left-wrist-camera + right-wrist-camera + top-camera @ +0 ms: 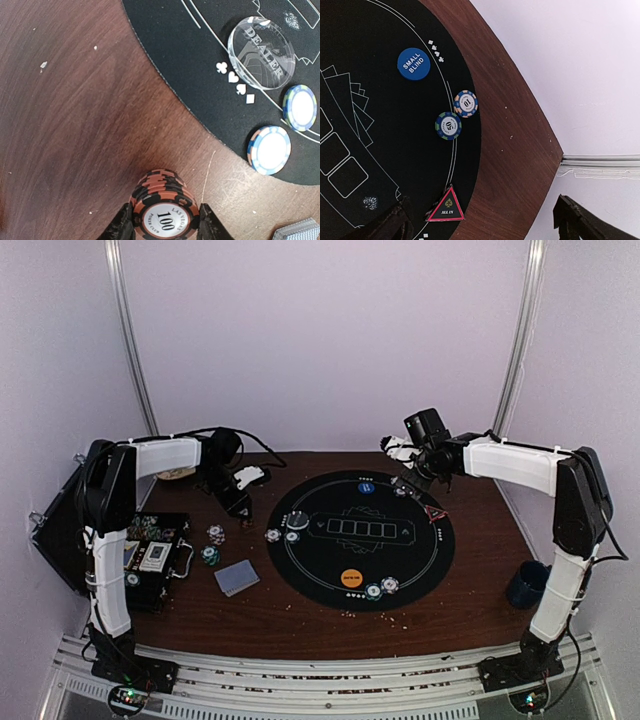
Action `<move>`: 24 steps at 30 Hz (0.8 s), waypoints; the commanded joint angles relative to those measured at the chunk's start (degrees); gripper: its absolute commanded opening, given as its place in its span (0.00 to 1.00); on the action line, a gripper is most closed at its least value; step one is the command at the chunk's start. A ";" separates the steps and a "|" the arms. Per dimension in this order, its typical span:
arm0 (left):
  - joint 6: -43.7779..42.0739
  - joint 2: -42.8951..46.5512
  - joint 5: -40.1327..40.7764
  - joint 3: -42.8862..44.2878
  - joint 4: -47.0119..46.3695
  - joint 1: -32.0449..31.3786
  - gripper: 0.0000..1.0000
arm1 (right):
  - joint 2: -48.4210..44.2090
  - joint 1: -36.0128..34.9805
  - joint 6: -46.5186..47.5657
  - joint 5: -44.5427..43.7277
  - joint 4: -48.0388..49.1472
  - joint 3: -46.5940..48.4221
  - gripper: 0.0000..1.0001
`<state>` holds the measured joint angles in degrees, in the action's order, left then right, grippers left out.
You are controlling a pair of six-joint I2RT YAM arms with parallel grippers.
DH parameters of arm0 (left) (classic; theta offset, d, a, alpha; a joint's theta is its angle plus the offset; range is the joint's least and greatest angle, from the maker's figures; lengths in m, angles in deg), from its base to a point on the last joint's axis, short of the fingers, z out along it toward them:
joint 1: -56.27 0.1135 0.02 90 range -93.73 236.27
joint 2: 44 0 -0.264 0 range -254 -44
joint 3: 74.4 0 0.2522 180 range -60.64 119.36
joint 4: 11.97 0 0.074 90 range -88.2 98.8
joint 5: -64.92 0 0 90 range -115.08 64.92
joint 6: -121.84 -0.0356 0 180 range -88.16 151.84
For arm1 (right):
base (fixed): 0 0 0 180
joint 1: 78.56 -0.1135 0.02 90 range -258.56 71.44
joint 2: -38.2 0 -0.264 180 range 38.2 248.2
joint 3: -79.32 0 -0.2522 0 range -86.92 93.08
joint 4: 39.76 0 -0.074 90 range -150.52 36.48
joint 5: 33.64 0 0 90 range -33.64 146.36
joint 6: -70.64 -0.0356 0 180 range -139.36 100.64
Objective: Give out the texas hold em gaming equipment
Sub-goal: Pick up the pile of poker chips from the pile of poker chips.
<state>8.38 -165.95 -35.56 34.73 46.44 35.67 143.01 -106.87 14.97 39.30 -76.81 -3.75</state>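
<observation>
Left tool (pixel 240 505) first: from the top camera we see it down at the counter (pixel 300 625), just off the left rim of the round black mat (pixel 400 560), but we cannot tell from here what sits between its fingers. Our right tool (pixel 420 486) hovers over the far right part of the mat, near the blue disc (pixel 367 485) and the red triangle marker (pixel 433 513). An orange disc (pixel 351 578) lies at the mat's near edge with a pair of chips (pixel 373 590) just beside it. At the mat's left we see the clear dealer button (pixel 298 520) and two blue-and-white chips (pixel 273 535). Two stacks of chips (pixel 209 555) stand on the bare wood near a deck of cards (pixel 237 577). The black case (pixel 150 555) stands at the left edge and the dark blue mug (pixel 525 585) at the right.

From the left wrist, we find the left tool closed on a red chip stack (pixel 161 205), one dark finger pressed to each side. The top chip reads 100, and the stack stands on the wood, apart from the mat. The dealer button and the two blue-and-white chips lie just inside the mat's rim.

From the right wrist, the right tool stands wide open with nothing between its fingers. Below it lie the blue disc, marked SMALL BLIND, a blue-rimmed chip (pixel 465 104) touching a green-rimmed chip (pixel 448 125), and the triangle marker, marked ALL IN, at the rim.
</observation>
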 commanded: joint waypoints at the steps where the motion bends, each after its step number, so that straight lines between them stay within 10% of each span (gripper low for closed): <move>1: 0.32 1.11 0.66 1.59 0.43 0.56 0.21 | 0.62 -0.38 0.03 -1.61 0.97 -0.60 1.00; 24: 0.42 4.14 0.83 4.28 0.23 -0.43 0.19 | 0.48 -0.44 0.12 -1.89 1.16 -0.60 1.00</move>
<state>8.73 -165.05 -34.86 35.95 46.94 35.65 143.01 -107.09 14.99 38.58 -76.78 -3.77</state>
